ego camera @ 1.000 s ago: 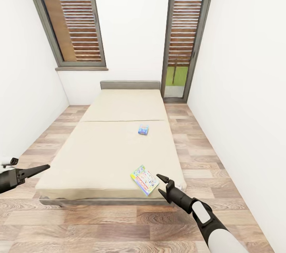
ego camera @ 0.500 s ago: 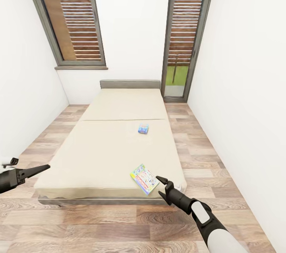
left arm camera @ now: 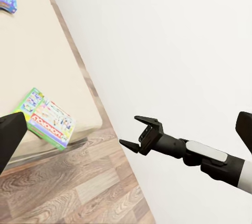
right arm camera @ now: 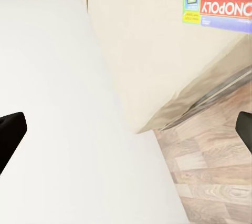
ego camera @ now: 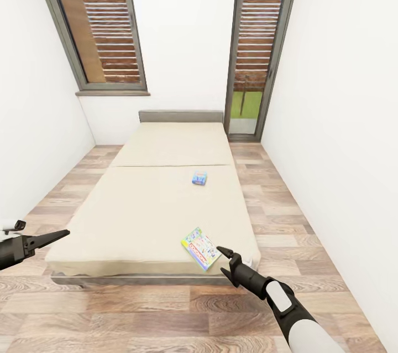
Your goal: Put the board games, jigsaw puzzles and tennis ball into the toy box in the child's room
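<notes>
Right gripper (ego camera: 222, 259) fingers spread wide, empty, just beside the board game (ego camera: 200, 248) on the bed (ego camera: 143, 214); left gripper's (ego camera: 62, 233) spread unclear

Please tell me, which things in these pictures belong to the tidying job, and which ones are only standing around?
Belong to the job:
- large board game near the foot corner of the bed
- small blue board game mid-bed
- right gripper, open beside the large game

Only around:
- windows
- wood floor

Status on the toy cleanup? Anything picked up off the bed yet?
Nothing done that shows: both board games, the near one and the far one, lie on the bed. In hand: right hand open beside the near game, not touching. Left hand idle. Left: grab both, carry to the toy box.
</notes>
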Available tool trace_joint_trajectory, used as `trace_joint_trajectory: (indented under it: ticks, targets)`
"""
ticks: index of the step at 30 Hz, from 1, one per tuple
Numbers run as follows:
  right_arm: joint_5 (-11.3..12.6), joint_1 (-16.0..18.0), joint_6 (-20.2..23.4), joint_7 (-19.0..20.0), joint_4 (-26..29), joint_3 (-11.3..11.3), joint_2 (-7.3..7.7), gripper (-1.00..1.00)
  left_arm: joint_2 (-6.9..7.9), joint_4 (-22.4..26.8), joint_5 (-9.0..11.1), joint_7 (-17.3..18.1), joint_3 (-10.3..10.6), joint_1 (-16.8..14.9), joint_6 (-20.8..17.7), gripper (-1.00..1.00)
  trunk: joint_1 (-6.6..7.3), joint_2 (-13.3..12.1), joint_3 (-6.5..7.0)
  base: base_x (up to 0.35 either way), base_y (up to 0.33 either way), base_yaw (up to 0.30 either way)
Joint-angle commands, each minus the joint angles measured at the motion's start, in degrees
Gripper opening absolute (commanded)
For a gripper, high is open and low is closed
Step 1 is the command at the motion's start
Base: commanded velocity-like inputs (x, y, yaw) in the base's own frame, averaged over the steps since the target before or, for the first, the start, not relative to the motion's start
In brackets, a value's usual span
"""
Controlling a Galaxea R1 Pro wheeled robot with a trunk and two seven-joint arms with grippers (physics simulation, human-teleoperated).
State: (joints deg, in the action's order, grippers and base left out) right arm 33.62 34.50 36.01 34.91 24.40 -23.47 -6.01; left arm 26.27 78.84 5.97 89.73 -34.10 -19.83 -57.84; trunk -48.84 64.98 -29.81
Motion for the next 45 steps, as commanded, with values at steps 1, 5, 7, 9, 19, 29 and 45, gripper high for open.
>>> trace_joint_trajectory:
  ticks: [1,5,7,9,19,29,45]
  targets:
    - [0.08,0.04,0.4,0.0,0.03,-0.35,-0.05,1.0,0.01,0.0,-0.07,0.27,-0.01,-0.03,-0.61,1.0,-0.23,0.45,-0.24,0.0,0.0,0.0]
    - [0.06,0.04,0.38,-0.01,0.03,-0.35,-0.05,1.0,0.01,0.0,-0.08,0.27,-0.01,-0.03,-0.6,1.0,-1.11,2.06,-0.96,0.0,0.0,0.0]
    - [0.02,0.04,0.38,-0.01,0.03,-0.35,-0.05,1.0,0.01,0.0,-0.08,0.27,-0.01,-0.03,-0.6,1.0,-1.55,2.86,-1.32,0.0,0.0,0.0]
    - [-0.01,0.04,0.38,-0.01,0.03,-0.35,-0.05,1.0,0.01,0.0,-0.08,0.27,-0.01,-0.03,-0.6,1.0,-1.98,3.66,-1.68,0.0,0.0,0.0]
    - [-0.1,0.04,-1.98,-0.08,0.03,-0.33,-0.05,1.0,0.01,0.0,-0.08,0.27,-0.01,-0.03,-0.6,1.0,-4.18,7.67,-3.47,0.0,0.0,0.0]
    - [-0.13,0.04,-2.91,-0.1,0.03,-0.24,-0.09,1.0,-0.25,0.0,0.19,0.27,-0.01,-0.03,-0.63,1.0,-6.38,11.68,-5.27,0.0,0.0,0.0]
    - [-0.15,0.04,-3.05,-0.1,0.02,-0.2,-0.27,1.0,-3.31,0.0,0.29,0.27,6.23,-0.3,-1.83,1.0,-9.89,18.1,-8.14,0.0,0.0,0.0]
